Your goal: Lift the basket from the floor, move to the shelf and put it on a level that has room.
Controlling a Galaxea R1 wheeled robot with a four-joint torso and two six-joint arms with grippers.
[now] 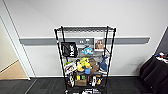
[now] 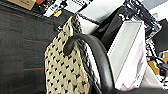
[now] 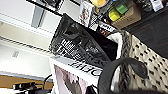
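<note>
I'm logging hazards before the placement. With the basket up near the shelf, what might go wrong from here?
1. The basket carries a white box and a black bag standing above its rim; tilting could spill them.
2. The top level sits high on the shelf, so the basket may catch on its rim or posts.
3. The lower tiers are crowded with toys, which a low approach could knock.
</note>
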